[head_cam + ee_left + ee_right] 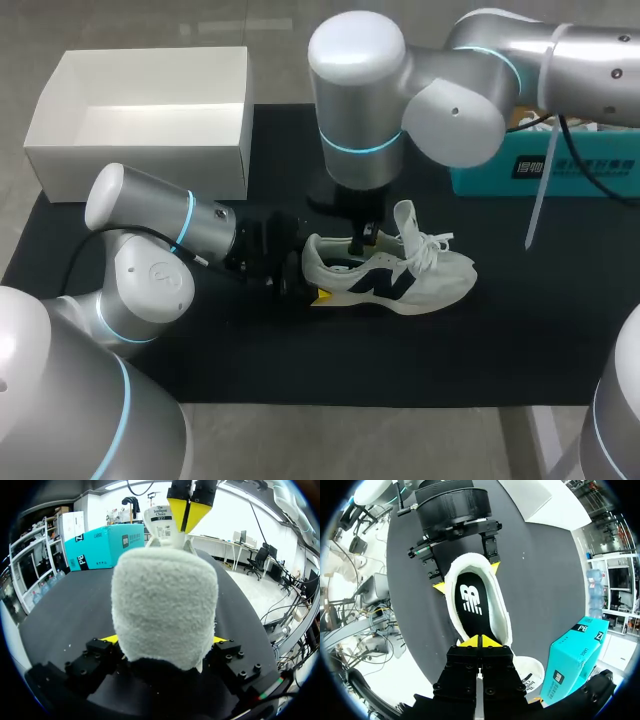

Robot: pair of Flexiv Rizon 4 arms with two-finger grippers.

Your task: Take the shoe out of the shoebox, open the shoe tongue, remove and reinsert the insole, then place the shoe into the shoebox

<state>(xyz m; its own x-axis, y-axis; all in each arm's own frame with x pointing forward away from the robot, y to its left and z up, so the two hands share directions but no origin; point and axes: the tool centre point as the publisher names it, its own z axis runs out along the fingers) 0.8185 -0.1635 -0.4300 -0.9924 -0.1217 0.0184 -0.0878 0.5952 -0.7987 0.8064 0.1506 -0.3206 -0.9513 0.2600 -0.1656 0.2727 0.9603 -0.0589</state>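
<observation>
Shoe, judged light and soft-sided, lies right of the shoebox; its stiffer heel is clamped by the left claw, right claw drawn together over the insole.

Left arm enters from lower left, left gripper clamping the sneaker heel at centre. Right arm reaches from upper right, right gripper pointing down, fingertips together.

The table top is black. On it, an open white cardboard shoebox sits upper left and a teal cardboard box upper right. A white sneaker with navy side marking stands at centre.
</observation>
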